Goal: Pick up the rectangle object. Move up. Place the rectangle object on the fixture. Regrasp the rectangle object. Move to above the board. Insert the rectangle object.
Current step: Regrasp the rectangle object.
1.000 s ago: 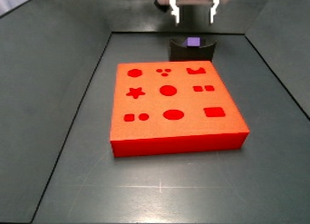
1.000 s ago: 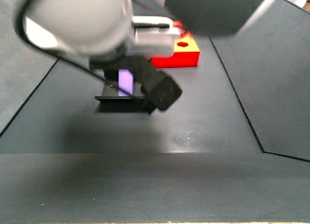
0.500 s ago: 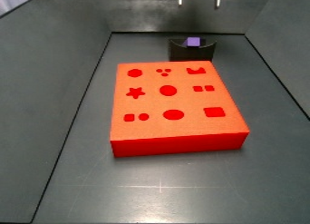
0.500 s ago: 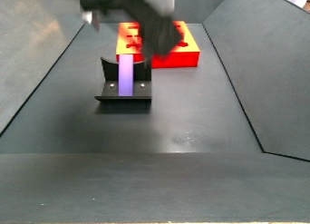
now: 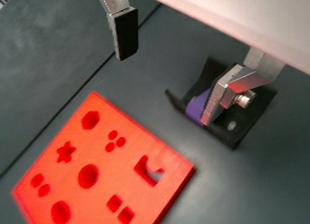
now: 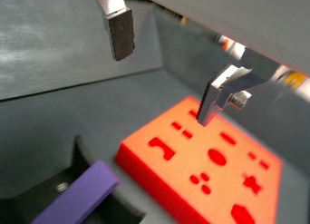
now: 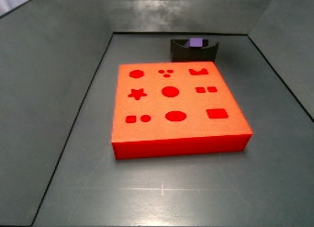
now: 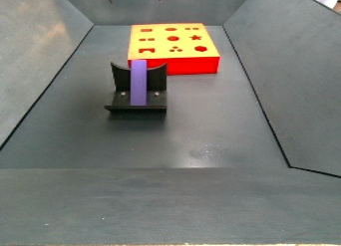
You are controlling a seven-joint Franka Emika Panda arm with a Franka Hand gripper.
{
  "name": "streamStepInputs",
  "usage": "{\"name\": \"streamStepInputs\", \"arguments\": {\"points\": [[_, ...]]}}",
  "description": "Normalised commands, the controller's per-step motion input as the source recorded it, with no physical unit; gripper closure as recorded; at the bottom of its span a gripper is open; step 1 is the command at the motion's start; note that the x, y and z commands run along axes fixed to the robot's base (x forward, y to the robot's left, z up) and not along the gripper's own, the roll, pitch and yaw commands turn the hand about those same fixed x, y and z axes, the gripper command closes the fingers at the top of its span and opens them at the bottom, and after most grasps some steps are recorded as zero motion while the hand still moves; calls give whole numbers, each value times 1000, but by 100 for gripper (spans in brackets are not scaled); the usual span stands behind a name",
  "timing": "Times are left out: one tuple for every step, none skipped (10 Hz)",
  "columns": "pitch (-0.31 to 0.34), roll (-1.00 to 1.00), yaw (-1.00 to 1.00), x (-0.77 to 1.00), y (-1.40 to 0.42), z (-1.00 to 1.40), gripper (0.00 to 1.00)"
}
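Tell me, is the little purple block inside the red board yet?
No. The purple block leans in the dark fixture; the open pincer holds nothing.

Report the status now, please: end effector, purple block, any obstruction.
End effector open, empty, high above the floor. Rectangle object resting in the fixture, free. Board apart from it; nothing in the way.
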Motion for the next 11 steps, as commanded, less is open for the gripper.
{"name": "streamStepInputs", "arguments": {"points": [[57, 1000, 27, -14, -21, 41, 0], [53, 1000, 27, -11, -30, 21, 0], [48, 1000, 27, -17, -23, 16, 0], [44, 1000, 28, -16, -20, 18, 0], [41, 1000, 29, -13, -20, 14, 0], [39, 1000, 30, -7, -18, 9, 0], [40, 1000, 32, -8, -18, 8, 0], [43, 1000, 34, -7, -17, 9, 0], [48, 1000, 36, 2, -20, 12, 0], [53, 1000, 38, 12, -19, 5, 0], [62, 1000, 43, 31, -24, -5, 0]]}}
